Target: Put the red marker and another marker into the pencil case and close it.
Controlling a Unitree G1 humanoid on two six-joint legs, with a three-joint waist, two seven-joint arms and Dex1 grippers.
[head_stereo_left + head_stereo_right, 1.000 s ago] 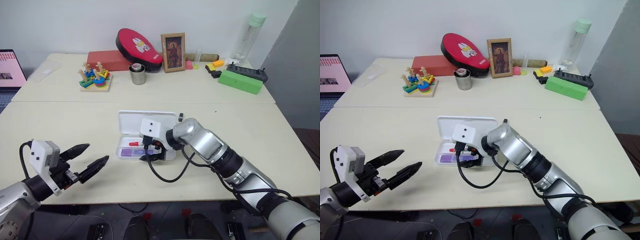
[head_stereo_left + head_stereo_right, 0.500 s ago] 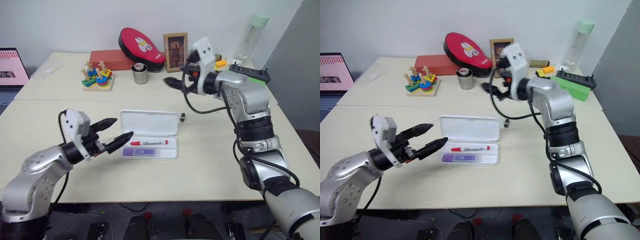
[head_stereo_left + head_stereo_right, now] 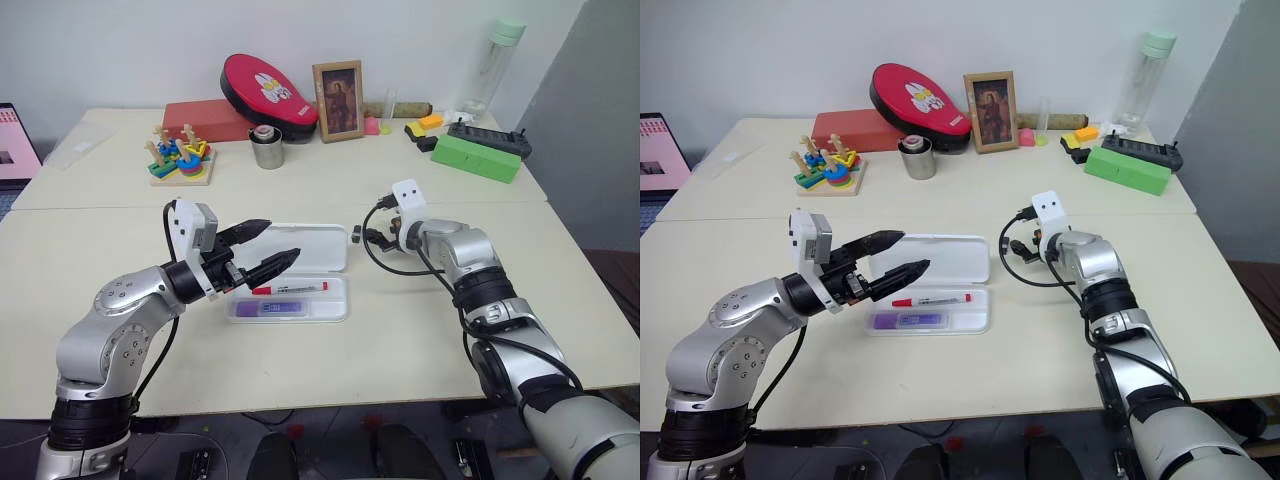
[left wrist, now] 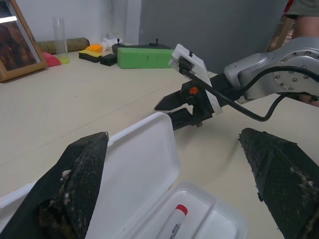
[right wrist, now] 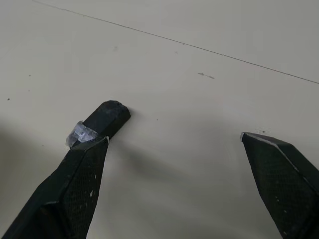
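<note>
The pencil case (image 3: 300, 262) lies open mid-table, lid flat. Left gripper (image 3: 263, 247) hovers over its lid, fingers spread, empty. Right gripper (image 3: 368, 237), fingers spread, sits by a small black object (image 5: 106, 119). Red marker (image 3: 291, 289) and purple highlighter (image 3: 278, 308) lie inside the tray.
</note>
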